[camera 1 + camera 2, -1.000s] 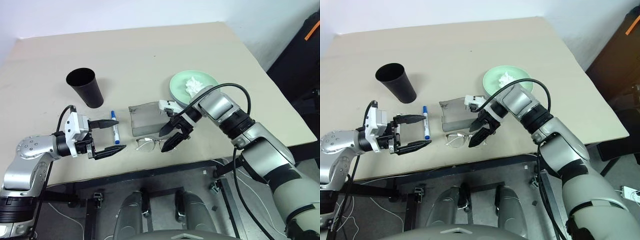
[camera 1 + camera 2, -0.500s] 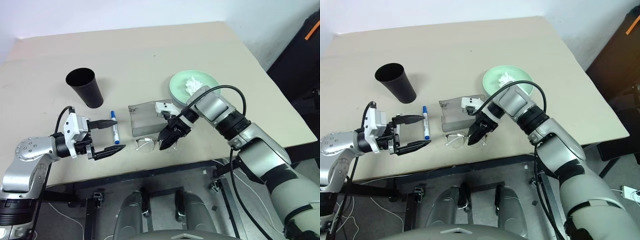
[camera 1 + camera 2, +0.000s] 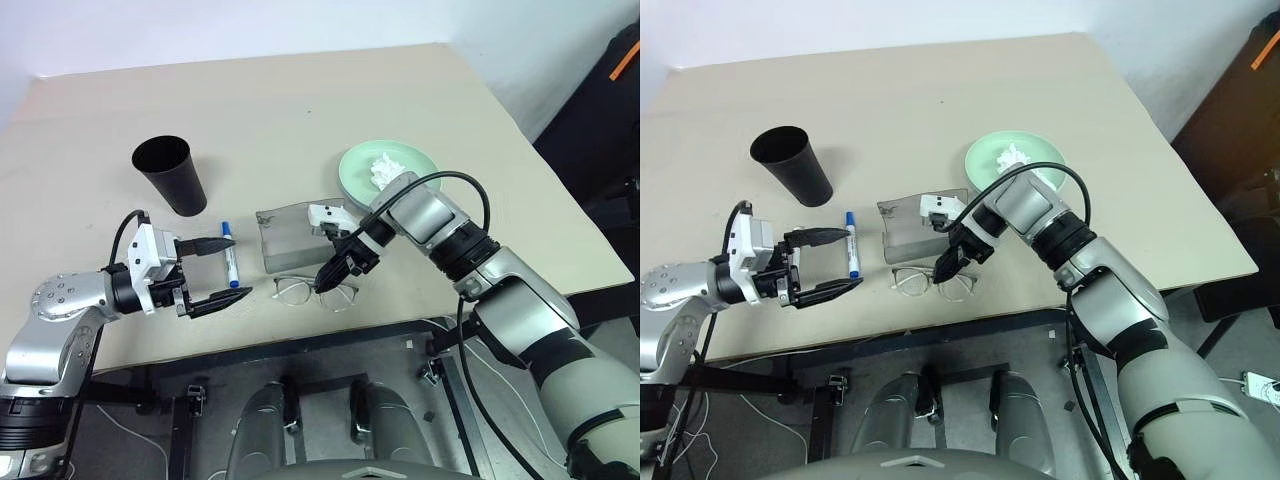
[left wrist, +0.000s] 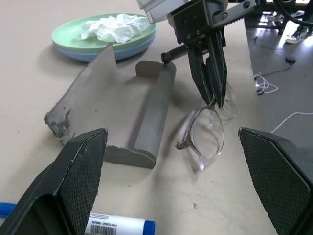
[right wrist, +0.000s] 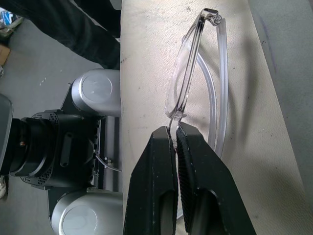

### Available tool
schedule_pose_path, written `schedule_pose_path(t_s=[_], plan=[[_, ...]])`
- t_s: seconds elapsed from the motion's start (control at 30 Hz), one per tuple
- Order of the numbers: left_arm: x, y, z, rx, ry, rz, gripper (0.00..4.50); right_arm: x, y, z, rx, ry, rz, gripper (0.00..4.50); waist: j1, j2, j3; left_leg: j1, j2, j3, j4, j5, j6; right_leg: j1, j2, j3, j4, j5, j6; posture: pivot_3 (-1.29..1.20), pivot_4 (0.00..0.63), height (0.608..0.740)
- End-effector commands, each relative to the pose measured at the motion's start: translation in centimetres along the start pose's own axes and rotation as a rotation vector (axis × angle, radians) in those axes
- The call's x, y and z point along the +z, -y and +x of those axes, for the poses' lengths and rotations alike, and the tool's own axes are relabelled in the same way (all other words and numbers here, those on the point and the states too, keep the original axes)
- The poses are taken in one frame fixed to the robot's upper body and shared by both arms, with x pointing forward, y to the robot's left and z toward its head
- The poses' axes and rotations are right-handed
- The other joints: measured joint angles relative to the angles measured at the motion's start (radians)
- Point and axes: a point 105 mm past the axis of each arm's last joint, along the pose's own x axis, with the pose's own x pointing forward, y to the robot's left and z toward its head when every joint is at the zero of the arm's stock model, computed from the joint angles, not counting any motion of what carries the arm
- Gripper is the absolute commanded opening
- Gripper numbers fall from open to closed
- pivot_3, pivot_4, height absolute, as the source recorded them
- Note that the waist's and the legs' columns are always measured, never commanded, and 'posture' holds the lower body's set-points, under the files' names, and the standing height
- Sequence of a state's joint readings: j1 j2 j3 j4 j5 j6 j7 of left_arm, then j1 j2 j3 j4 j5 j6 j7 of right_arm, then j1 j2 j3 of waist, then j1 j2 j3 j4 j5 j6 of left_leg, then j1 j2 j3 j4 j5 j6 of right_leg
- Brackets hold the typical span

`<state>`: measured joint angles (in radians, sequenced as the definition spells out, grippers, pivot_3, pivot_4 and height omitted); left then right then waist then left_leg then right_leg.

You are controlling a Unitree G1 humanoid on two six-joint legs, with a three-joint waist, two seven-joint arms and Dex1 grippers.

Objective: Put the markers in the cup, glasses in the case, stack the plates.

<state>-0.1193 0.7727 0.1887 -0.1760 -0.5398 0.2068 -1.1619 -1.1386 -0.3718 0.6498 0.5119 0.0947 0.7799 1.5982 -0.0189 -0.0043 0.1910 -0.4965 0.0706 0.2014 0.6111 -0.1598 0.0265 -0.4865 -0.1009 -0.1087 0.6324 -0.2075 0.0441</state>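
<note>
Pinching the glasses [image 3: 315,293] at the bridge in the right gripper [image 3: 324,278], a lift into the open case [image 3: 288,236] at 11 o'clock is called for, while the left gripper [image 3: 222,271] is held spread and empty.

Showing silver-grey metal arms with black bands at the joints. Carrying a black cable looped over the right arm [image 3: 470,250] and another arching behind the left wrist [image 3: 125,240]. Wearing white housings behind both grippers. Ending in slim, tapered black fingers [image 5: 168,196], with cross-hatched inner pads [image 4: 83,166] on the left pair.
</note>
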Motion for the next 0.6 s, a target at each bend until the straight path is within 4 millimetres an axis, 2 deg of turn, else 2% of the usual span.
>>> schedule_pose_path(t_s=[0.03,0.3,0.6], plan=[[0.7,-0.1,0.3,-0.001,0.021,0.036,4.5,0.4,0.0,-0.6,-0.023,0.02,-0.018,0.02,0.001,0.0,0.0,0.0,0.0,0.001,0.0,0.0,0.0,-0.001,0.0,0.0,0.0,0.0,0.0,0.0,0.15,0.715],[0.7,-0.1,0.4,-0.006,0.021,0.031,4.5,0.7,-0.4,-2.0,-0.024,0.074,-0.005,0.02,-0.001,0.0,0.0,-0.001,0.0,0.001,0.002,0.0,0.0,-0.001,-0.002,0.0,0.0,0.001,0.0,0.0,0.15,0.715],[0.5,-0.2,0.6,0.0,0.022,0.033,4.5,2.9,-2.5,-4.5,-0.002,0.174,-0.091,0.02,-0.002,0.0,0.0,0.0,0.0,-0.002,0.003,0.0,0.0,-0.001,-0.001,0.001,0.0,0.001,0.0,0.0,0.15,0.715]])
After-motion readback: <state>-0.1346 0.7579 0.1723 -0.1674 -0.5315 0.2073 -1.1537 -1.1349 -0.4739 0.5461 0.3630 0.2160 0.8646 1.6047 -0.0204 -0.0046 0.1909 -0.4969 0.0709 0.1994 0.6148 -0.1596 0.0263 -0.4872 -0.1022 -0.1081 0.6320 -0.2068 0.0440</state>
